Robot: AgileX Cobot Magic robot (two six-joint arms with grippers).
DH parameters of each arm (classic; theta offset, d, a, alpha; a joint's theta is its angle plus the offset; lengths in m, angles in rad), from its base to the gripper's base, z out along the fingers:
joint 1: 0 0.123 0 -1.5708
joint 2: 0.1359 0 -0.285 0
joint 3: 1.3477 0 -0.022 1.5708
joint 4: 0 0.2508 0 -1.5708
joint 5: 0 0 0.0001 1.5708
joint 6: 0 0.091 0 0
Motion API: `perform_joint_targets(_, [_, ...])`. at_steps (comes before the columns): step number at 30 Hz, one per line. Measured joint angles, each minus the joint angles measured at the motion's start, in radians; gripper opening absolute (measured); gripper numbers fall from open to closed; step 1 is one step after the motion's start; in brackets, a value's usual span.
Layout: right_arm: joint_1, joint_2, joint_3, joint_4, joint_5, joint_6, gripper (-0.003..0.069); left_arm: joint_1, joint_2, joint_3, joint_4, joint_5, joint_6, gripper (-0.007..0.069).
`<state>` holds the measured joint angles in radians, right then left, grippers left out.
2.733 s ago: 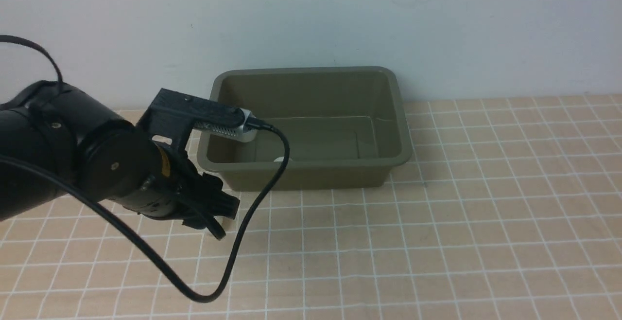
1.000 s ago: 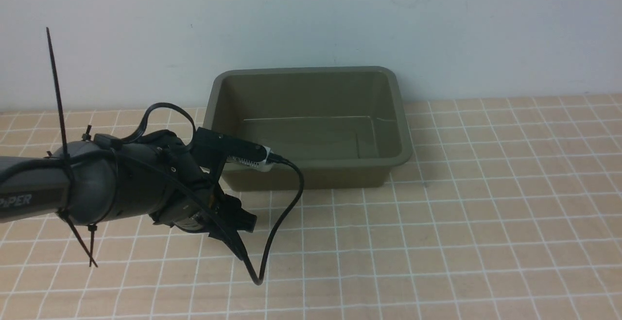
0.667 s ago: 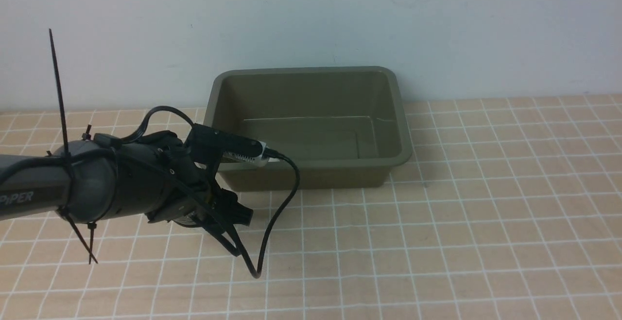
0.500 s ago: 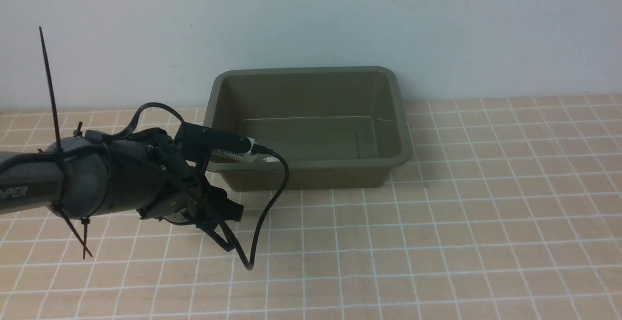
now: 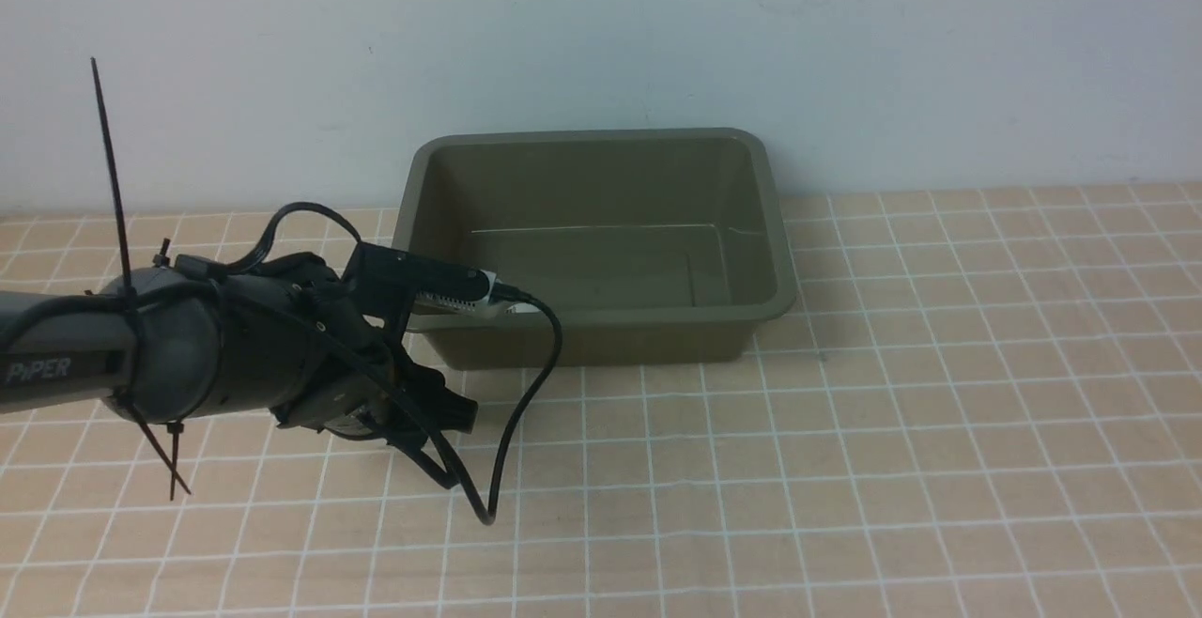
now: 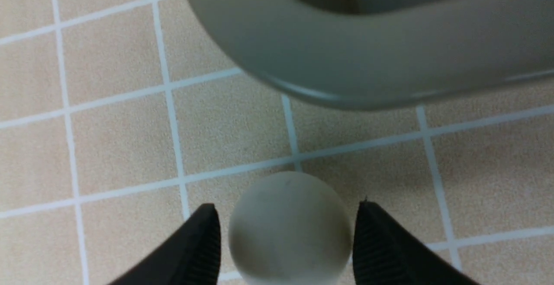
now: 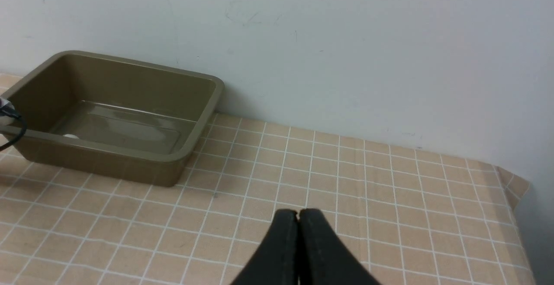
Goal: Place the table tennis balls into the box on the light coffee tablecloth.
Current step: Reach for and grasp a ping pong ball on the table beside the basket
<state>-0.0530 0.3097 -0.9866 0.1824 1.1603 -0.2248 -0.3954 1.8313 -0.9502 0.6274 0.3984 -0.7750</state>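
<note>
Beside the box (image 6: 346, 59) rim, left pincer (image 6: 286, 207) gapes around a ball (image 6: 289, 233); right pincer (image 7: 297, 212) sits pressed together.

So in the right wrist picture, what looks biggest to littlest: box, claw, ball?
Biggest: box.
Middle: right claw, but it's closest to the camera, so that's unsure.
Littlest: ball, a white speck inside the box.

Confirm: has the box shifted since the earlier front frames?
No. The box has not shifted: its near right corner sits at the same white grid line of the tablecloth in every front frame.
</note>
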Motion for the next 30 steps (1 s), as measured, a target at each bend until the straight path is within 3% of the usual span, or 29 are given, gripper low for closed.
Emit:
perform_joint_targets(12, [0.0,0.0,0.0,0.001,0.0,-0.001,-0.0018,0.0,0.021,-0.002,-0.005,0.009,0.001,0.0321])
perform_joint_targets(19, [0.0,0.0,0.0,0.002,0.0,-0.001,-0.0018,0.0,-0.037,-0.003,-0.015,0.13,0.052,0.0321])
perform_joint_targets(26, [0.0,0.0,0.0,0.003,0.0,-0.001,-0.0018,-0.015,-0.221,-0.003,-0.165,0.296,0.153,0.0321])
perform_joint_targets(30, [0.0,0.0,0.0,0.003,0.0,-0.001,-0.0018,-0.052,-0.319,-0.003,-0.224,0.273,0.228,0.0321])
